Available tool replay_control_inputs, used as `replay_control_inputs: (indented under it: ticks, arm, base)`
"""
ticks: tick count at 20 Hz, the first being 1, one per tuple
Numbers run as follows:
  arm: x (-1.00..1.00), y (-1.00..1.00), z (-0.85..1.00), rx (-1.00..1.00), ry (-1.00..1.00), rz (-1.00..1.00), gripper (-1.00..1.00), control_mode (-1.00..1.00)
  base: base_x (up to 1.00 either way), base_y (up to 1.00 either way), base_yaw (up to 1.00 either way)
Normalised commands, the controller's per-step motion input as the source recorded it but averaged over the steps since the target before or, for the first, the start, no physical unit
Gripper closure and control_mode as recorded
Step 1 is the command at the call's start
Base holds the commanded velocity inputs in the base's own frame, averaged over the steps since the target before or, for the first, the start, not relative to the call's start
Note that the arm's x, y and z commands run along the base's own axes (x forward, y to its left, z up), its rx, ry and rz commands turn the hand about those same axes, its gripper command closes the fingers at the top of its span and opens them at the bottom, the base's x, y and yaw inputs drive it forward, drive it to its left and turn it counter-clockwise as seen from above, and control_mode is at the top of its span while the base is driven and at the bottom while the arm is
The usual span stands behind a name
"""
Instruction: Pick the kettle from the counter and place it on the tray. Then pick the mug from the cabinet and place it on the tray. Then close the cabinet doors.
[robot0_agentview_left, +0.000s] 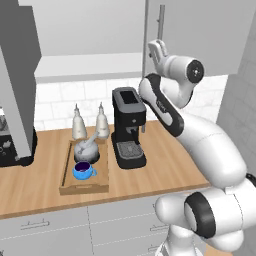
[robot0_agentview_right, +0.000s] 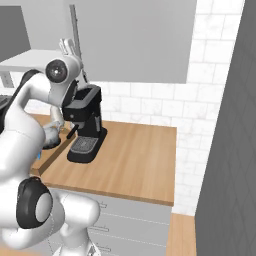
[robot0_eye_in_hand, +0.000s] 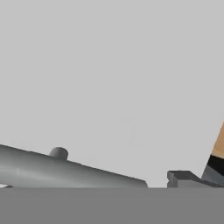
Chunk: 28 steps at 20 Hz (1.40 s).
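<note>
Close against the hand camera lies a long silver bar handle (robot0_eye_in_hand: 65, 168), running across the bottom over a flat grey cabinet door panel (robot0_eye_in_hand: 113, 78). One dark fingertip (robot0_eye_in_hand: 181, 177) shows just beside the bar's end; whether it touches cannot be told. From the left base view, the white arm's two-finger gripper (robot0_agentview_left: 156, 47) is raised at the right cabinet door's edge, beside its handle, jaws spread and holding nothing. Below, on the long light-brown wooden counter (robot0_agentview_left: 170, 167), the rectangular light-wood tray (robot0_agentview_left: 67, 185) carries the squat silvery-grey metal kettle (robot0_agentview_left: 86, 149) and, nearer the front, the small bright blue mug (robot0_agentview_left: 83, 171). A black coffee machine (robot0_agentview_left: 128, 127) stands just right of the tray.
</note>
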Motion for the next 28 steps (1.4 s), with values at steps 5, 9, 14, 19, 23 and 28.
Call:
replay_control_inputs:
  ticks: [5,9,14,19,23,28]
  arm:
    - [0.45,0.02,-0.05,-0.13,0.07,0.00,-1.00,-1.00]
    - [0.39,0.05,-0.21,-0.12,0.00,0.00,-1.00,-1.00]
    - [0.38,0.08,-0.19,-0.10,0.00,0.00,-1.00,-1.00]
    - [0.32,0.12,-0.17,-0.08,0.03,0.00,-1.00,-1.00]
    - [0.03,0.19,-0.23,-0.09,0.09,0.00,-1.00,-1.00]
    - [-0.02,0.20,-0.09,-0.08,0.18,0.00,-1.00,-1.00]
  base:
    - [0.00,0.00,0.00]
    - [0.00,0.00,0.00]
    - [0.00,0.00,0.00]
    - [0.00,0.00,0.00]
    - [0.00,0.00,0.00]
    - [0.00,0.00,0.00]
